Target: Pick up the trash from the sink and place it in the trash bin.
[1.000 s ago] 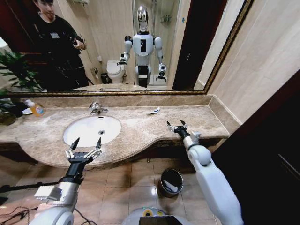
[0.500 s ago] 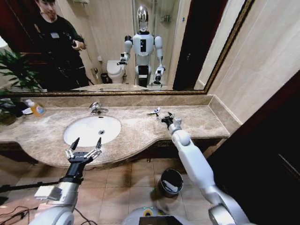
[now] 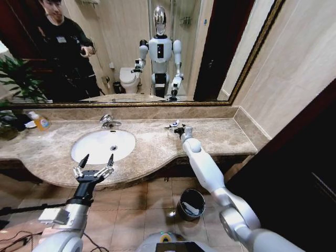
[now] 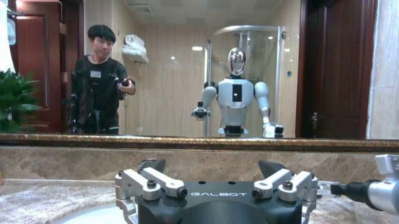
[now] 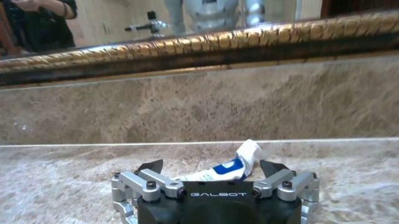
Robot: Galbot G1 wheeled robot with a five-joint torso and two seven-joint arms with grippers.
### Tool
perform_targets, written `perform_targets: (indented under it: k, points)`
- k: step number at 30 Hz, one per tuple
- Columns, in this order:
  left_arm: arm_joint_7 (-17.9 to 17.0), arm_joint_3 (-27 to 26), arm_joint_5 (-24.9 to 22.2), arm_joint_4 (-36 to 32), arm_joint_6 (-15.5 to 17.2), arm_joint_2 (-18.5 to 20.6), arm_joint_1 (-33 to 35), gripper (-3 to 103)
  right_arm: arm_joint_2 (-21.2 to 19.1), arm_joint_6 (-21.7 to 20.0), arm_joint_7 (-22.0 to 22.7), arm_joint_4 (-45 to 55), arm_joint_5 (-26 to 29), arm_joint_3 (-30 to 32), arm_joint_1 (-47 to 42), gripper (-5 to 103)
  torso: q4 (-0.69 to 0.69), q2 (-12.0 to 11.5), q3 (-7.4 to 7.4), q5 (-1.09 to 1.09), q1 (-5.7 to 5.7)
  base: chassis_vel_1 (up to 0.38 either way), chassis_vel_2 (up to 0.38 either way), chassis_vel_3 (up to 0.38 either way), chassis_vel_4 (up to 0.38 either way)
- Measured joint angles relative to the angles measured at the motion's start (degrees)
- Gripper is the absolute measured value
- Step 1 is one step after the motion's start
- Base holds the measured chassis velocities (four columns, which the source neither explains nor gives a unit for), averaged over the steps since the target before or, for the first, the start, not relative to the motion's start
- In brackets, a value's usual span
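With the right gripper [image 5: 210,170] spread wide around the crumpled white-and-blue sachet [image 5: 225,169] on the mottled beige marble table [image 3: 220,131], it's best lowered a touch before being closed.

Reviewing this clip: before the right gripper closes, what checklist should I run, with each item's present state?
1. Right gripper open: ok, fingers spread.
2. White and blue sachet between the fingers: ok in the right wrist view; it lies on the marble counter, not in the sink.
3. Fingers low enough to grip: cannot tell.
4. Trash bin reachable: ok, on the floor under the counter edge.
5. Left gripper clear: ok, open, at the counter's front edge by the sink.
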Motion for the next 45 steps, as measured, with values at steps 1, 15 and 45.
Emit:
perform_targets:
  k: [1, 15, 45]
  points:
    - [0.0, 0.0, 0.0, 0.0, 0.0, 0.0, 0.0, 100, 0.4, 0.0, 0.0, -1.8, 0.4, 0.0, 1.1, 100, 0.0, 0.0, 0.0, 0.0, 0.0, 0.0, 0.0, 0.0, 0.0]
    - [0.0, 0.0, 0.0, 0.0, 0.0, 0.0, 0.0, 100, 2.1, 0.2, -2.2, -11.5, -0.6, 0.9, 6.7, 97, -0.01, 0.0, 0.0, 0.02, 0.0, 0.0, 0.0, 0.0, 0.0]
    - [0.0, 0.0, 0.0, 0.0, 0.0, 0.0, 0.0, 100, 2.3, 2.9, -4.3, -13.8, -3.7, -0.2, 6.1, 0, -0.01, 0.0, -0.01, 0.02, 0.0, 0.0, 0.0, 0.0, 0.0]
